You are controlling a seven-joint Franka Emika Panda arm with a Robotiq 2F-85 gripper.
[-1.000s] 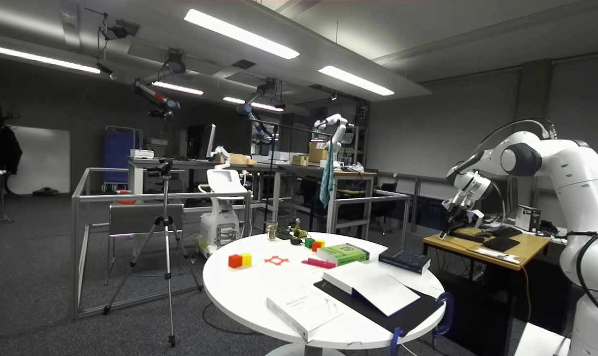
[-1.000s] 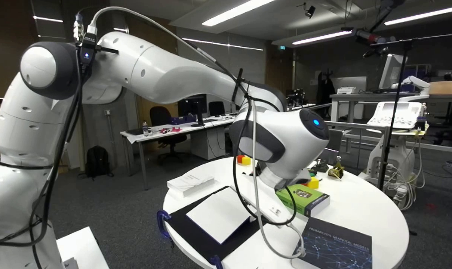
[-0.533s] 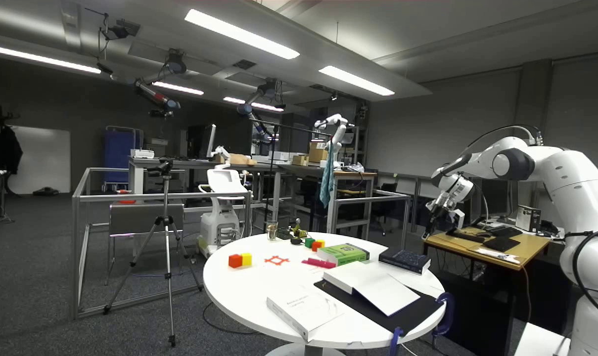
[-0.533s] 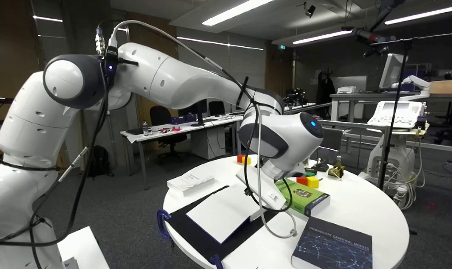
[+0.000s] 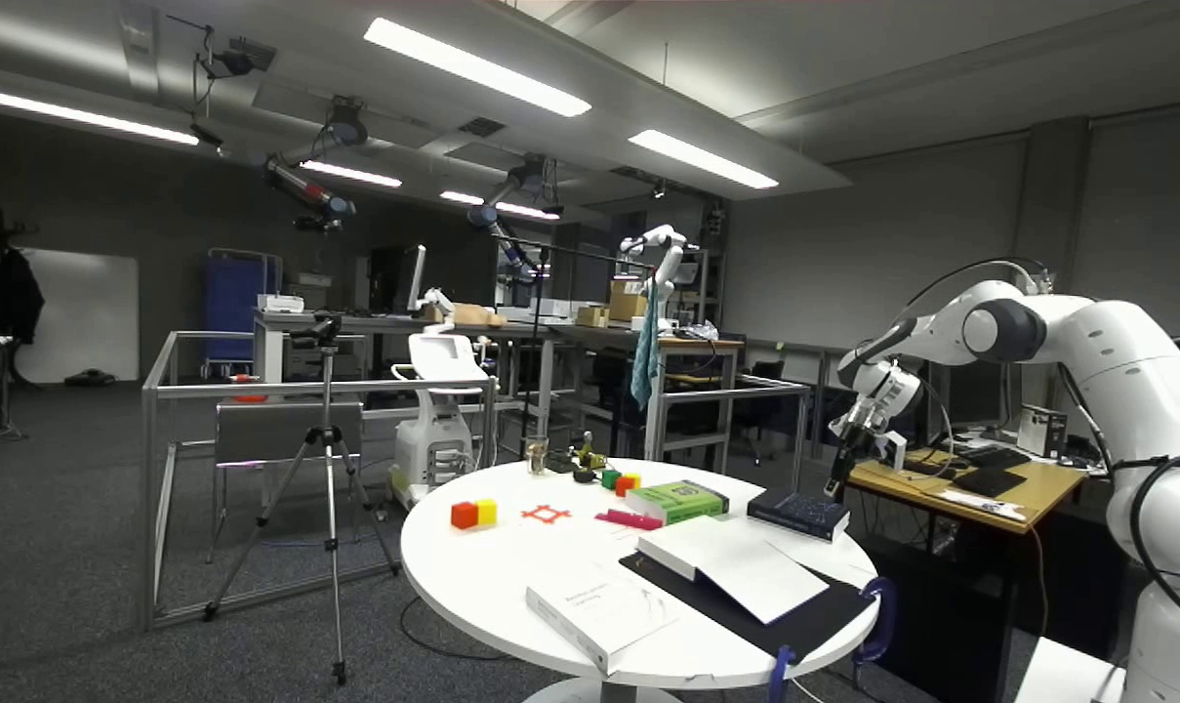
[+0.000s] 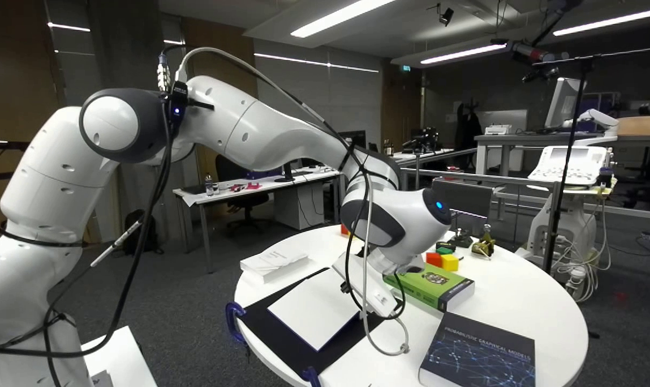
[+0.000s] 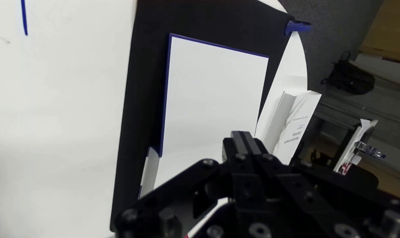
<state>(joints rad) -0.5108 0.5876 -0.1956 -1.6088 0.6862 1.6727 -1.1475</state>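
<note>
- Wrist view: gripper [image 7: 242, 134] clenched tight, nothing in it.
- Blue-edged open book [image 7: 216, 92] mid-frame on black mat [image 7: 150, 39]; gripper overlaps its lower right, contact unclear.
- In an exterior view, arm [image 5: 1126, 371] just dipped & slid frame-left twd round table [image 5: 482, 576]; book unmoved.
- Prob. means gripper's nearer the tabletop, w/ no grip on anything.
</note>
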